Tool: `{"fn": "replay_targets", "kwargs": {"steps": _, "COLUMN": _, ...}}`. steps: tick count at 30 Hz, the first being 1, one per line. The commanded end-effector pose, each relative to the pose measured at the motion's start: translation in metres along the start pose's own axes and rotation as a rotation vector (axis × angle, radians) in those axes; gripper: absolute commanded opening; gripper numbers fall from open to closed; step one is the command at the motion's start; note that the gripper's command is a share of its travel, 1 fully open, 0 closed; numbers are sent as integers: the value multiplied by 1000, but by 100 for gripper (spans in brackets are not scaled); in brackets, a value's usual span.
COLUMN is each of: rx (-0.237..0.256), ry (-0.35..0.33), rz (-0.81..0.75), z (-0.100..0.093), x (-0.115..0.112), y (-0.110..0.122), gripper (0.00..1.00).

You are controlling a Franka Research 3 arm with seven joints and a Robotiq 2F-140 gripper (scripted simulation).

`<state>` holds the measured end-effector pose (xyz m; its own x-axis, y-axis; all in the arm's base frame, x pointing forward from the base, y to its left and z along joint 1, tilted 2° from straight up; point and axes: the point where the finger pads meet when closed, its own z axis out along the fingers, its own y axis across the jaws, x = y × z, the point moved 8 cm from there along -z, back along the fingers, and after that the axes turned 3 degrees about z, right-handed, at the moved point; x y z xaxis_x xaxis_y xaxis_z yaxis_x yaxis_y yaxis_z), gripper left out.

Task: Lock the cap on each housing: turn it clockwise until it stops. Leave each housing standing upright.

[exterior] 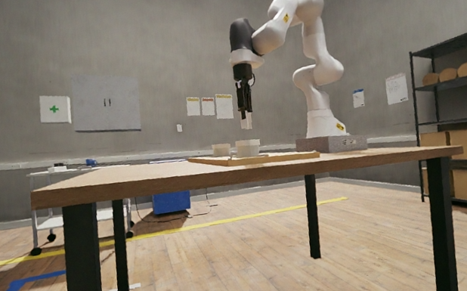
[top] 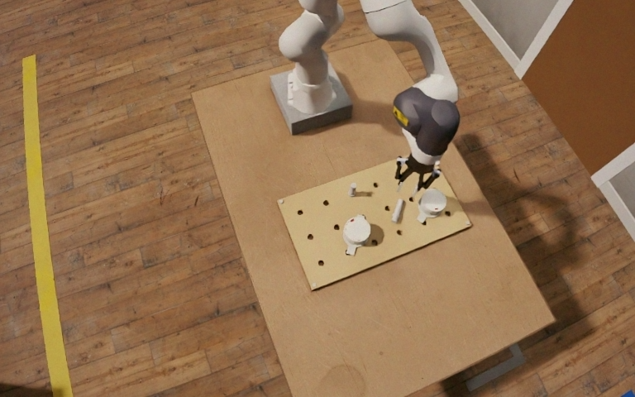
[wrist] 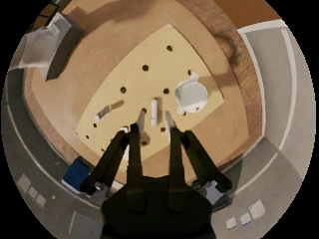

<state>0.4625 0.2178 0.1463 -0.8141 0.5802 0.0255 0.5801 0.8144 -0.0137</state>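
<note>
caps (top: 358, 230) (exterior: 248, 143) (wrist: 191, 96) below the partly open, empty fingers (top: 414, 189) (exterior: 245, 122)

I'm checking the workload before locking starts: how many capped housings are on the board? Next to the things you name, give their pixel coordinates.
2. One capped housing (top: 357, 231) stands near the board's middle; the other (top: 432, 203) (wrist: 191, 96) stands beside the lying white rod (top: 398, 211) (wrist: 155, 112).

The gripper (top: 407, 189) (exterior: 245, 123) (wrist: 155, 116) points downward, its two fingers parted with a narrow gap and nothing gripped between them. Directly above it sits the dark wrist (top: 437, 117) (exterior: 240, 34), and the white arm (top: 428, 44) (exterior: 314, 35) (wrist: 34, 50) bends higher up and behind.
</note>
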Motion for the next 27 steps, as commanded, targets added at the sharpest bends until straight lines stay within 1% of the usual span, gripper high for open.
{"fn": "replay_targets", "kwargs": {"steps": 1, "rx": 3, "ry": -2, "rz": 13, "z": 1, "x": 0, "y": 0, "gripper": 36}}
{"fn": "replay_targets", "kwargs": {"steps": 18, "rx": 3, "ry": -2, "rz": 13, "z": 11, "x": 0, "y": 0, "gripper": 36}}
{"fn": "replay_targets", "kwargs": {"steps": 27, "rx": 3, "ry": -2, "rz": 13, "z": 24, "x": 0, "y": 0, "gripper": 36}}
